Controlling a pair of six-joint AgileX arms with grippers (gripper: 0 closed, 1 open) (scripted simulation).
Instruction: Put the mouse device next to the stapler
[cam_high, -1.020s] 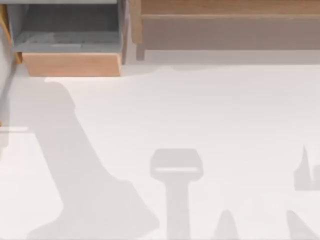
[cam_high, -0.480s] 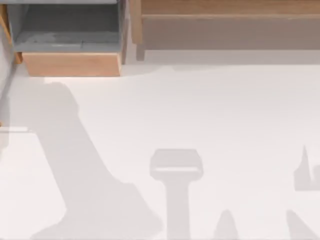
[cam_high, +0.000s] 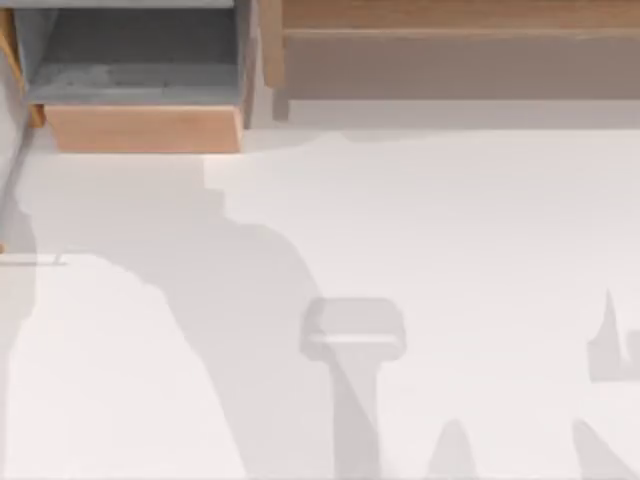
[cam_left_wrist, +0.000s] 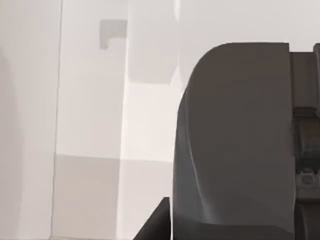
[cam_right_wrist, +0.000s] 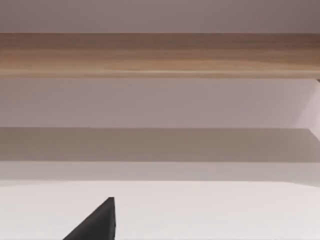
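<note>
Top view, looking down on a white table (cam_high: 480, 220). A wooden-fronted grey box (cam_high: 140, 128) sits at the far left corner, and a long wooden ledge (cam_high: 450, 15) runs along the far edge.

What changed: the big soft shadow (cam_high: 240, 330) on the table's left side is now much wider than half a sec ago. It has spread toward the centre and up to the box front. The T-shaped shadow (cam_high: 352, 330) near the middle and the small shadows at the right edge haven't moved. Judgement: the left arm is swinging inward above the cam's field, prob. starting its reach, and the right arm is parked.

Left wrist view: a dark grey housing (cam_left_wrist: 235, 140) close up, w/ pale table and shadow bands behind it. Can't tell if the left gripper is open or closed.

Right wrist view: a wooden rail (cam_right_wrist: 160, 55) across the far side, white surface below, and a dark wedge (cam_right_wrist: 97, 222) at the edge. Can't tell the right gripper's state either.

Where the mouse and stapler lie can't be told from these views, so the task looks to be at its very start, w/ nothing grasped as far as I can judge.
</note>
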